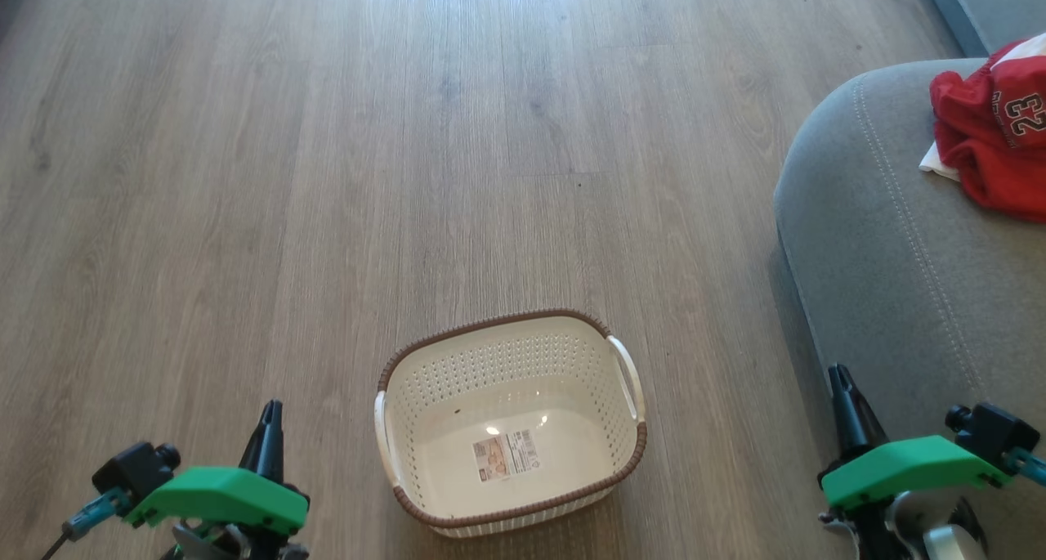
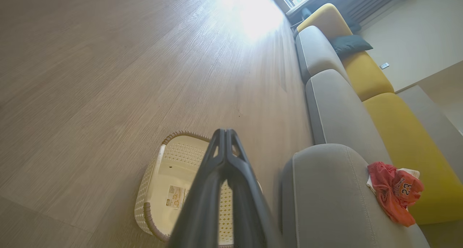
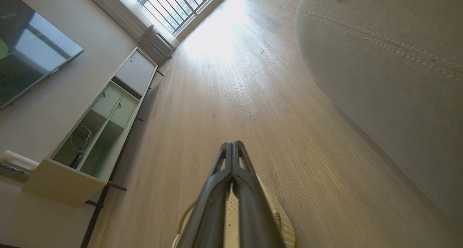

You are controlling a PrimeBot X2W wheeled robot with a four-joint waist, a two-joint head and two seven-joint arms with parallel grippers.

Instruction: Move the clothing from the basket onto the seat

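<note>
Left end effector (image 1: 270,417) and right end effector (image 1: 840,384) hung pinched together, empty, flanking the bare basket (image 1: 490,321); the clothing (image 1: 993,147) lay on the seat (image 1: 882,282) at far right, so the transfer seemed complete, with no grasp remaining.

The left gripper (image 1: 270,419) rests at the lower left of the head view and the right gripper (image 1: 842,384) at the lower right, each rising from a green wrist cover (image 1: 216,495). In both wrist views the dark fingers (image 2: 202,204) meet at the tips, jaws closed.
</note>
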